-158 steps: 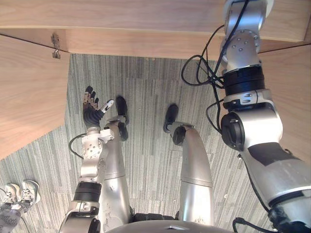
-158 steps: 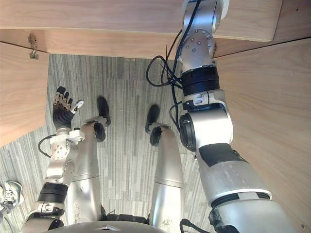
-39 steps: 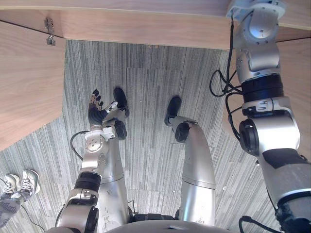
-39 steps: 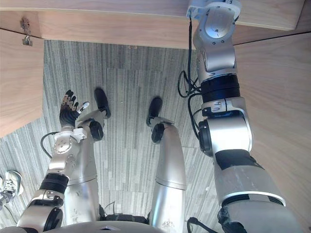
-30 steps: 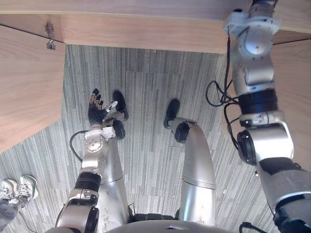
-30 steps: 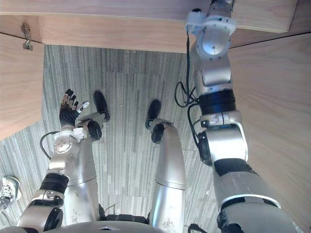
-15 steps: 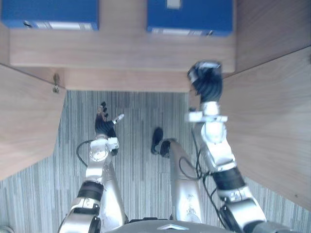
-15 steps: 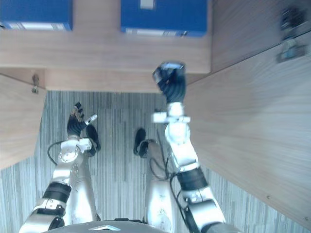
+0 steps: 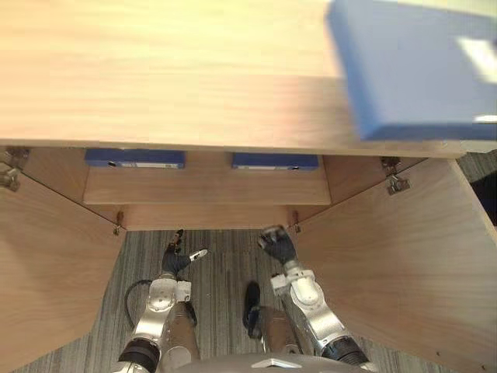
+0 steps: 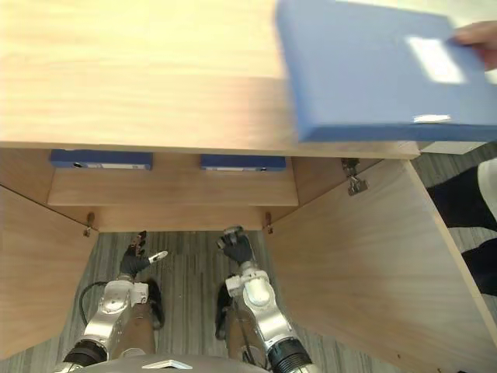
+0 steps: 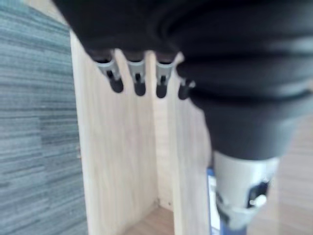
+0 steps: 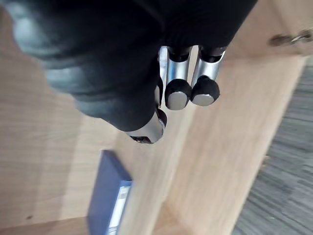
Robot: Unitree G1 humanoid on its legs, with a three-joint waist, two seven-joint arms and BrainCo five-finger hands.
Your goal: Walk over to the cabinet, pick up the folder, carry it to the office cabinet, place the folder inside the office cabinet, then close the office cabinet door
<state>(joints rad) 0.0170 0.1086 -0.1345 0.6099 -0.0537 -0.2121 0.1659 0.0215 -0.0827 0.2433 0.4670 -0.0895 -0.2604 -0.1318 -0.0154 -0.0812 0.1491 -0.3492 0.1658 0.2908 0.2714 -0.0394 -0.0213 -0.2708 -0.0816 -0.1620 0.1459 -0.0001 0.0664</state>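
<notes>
While the left hand (image 9: 177, 255) is held with straight, spread fingers and the right hand (image 10: 235, 244) is curled on nothing, both are kept low over the carpet (image 9: 225, 268) between the 2 open doors (image 9: 46, 272). The blue folder (image 10: 373, 70) is seen on the cabinet top (image 9: 155, 70) (a person's hand (image 10: 477, 39) at its far corner). 2 other folders (image 9: 134, 158) are stored on the shelf (image 9: 202, 186).
</notes>
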